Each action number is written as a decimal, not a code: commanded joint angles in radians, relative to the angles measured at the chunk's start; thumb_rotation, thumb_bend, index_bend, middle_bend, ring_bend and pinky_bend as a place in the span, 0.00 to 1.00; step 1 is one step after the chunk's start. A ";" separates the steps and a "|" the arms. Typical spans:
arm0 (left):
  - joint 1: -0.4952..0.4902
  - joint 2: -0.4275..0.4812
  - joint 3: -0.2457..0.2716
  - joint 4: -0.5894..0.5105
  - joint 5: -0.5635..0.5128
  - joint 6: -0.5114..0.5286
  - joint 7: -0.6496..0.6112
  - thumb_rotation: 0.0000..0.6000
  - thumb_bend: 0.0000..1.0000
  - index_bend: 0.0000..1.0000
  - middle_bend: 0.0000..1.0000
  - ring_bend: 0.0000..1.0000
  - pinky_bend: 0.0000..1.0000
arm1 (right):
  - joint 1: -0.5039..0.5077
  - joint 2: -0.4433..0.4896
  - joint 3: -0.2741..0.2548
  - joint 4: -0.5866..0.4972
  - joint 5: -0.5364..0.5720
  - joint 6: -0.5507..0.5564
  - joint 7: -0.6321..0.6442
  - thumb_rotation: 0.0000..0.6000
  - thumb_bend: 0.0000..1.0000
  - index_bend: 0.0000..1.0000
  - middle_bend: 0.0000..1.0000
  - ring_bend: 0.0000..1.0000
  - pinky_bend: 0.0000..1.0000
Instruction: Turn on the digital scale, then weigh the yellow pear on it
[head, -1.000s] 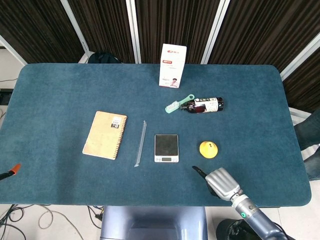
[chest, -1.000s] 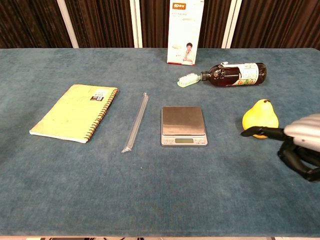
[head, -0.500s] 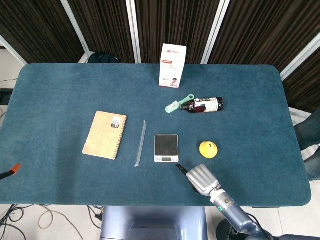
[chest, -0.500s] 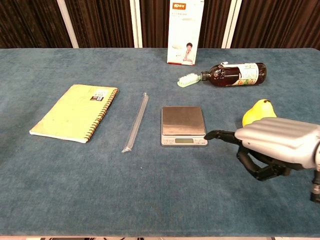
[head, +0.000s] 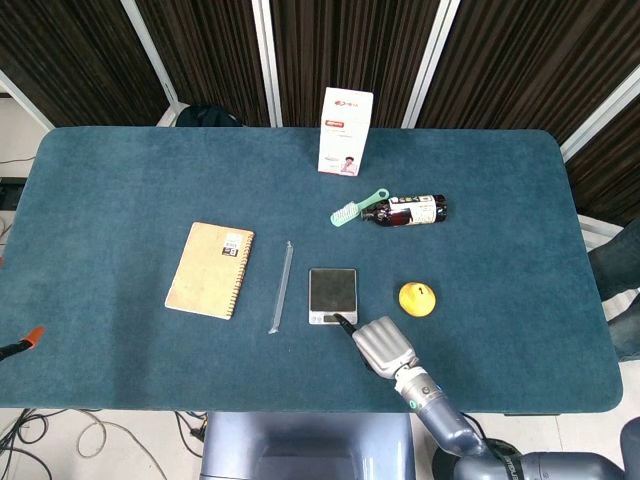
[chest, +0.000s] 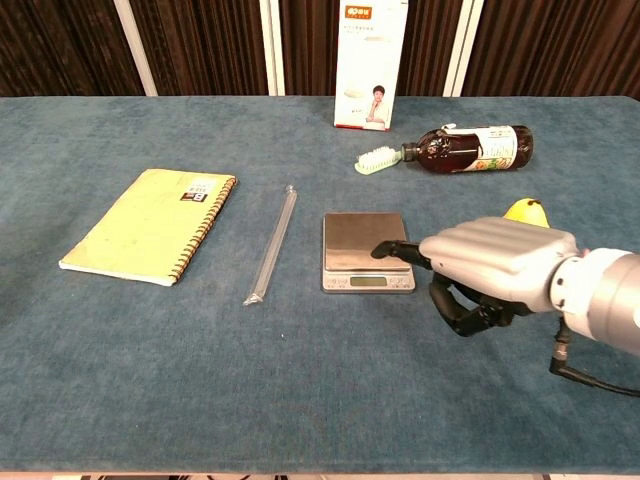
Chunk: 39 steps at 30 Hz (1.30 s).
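The small digital scale (head: 332, 295) (chest: 366, 250) sits in the middle of the blue table, its steel platform bare. The yellow pear (head: 416, 298) stands on the cloth just right of it; in the chest view only the pear's top (chest: 524, 210) shows behind my right hand. My right hand (head: 383, 343) (chest: 490, 262) hovers at the scale's front right corner. One fingertip (head: 340, 320) (chest: 380, 250) points out over the scale's front strip, and the other fingers are curled under with nothing in them. Whether the fingertip touches the scale I cannot tell. Of my left hand, only a bit shows, at the left edge of the head view.
A spiral notebook (head: 209, 269) (chest: 150, 224) lies left of the scale, with a clear tube (head: 281, 285) (chest: 272, 243) between them. Farther back are a white carton (head: 345, 131) (chest: 370, 62), a dark bottle on its side (head: 408, 210) (chest: 470, 147) and a green brush (head: 355, 208) (chest: 378, 157).
My right hand has swept left from in front of the pear to the scale's front right corner. Its pointing finger now reaches over the scale. Pear and scale have not moved.
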 joint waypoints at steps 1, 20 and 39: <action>0.000 -0.002 0.001 0.000 0.001 0.000 0.002 1.00 0.00 0.03 0.00 0.00 0.03 | 0.021 -0.016 0.007 -0.009 0.025 0.014 -0.022 1.00 0.93 0.00 0.76 0.80 0.72; -0.002 -0.001 -0.003 0.003 -0.008 -0.005 0.000 1.00 0.00 0.03 0.00 0.00 0.03 | 0.149 -0.146 0.010 0.067 0.201 0.047 -0.099 1.00 0.93 0.00 0.76 0.81 0.72; -0.002 -0.002 -0.006 0.001 -0.015 -0.005 0.006 1.00 0.00 0.03 0.00 0.00 0.05 | 0.189 -0.170 -0.022 0.100 0.218 0.075 -0.066 1.00 0.93 0.00 0.77 0.81 0.72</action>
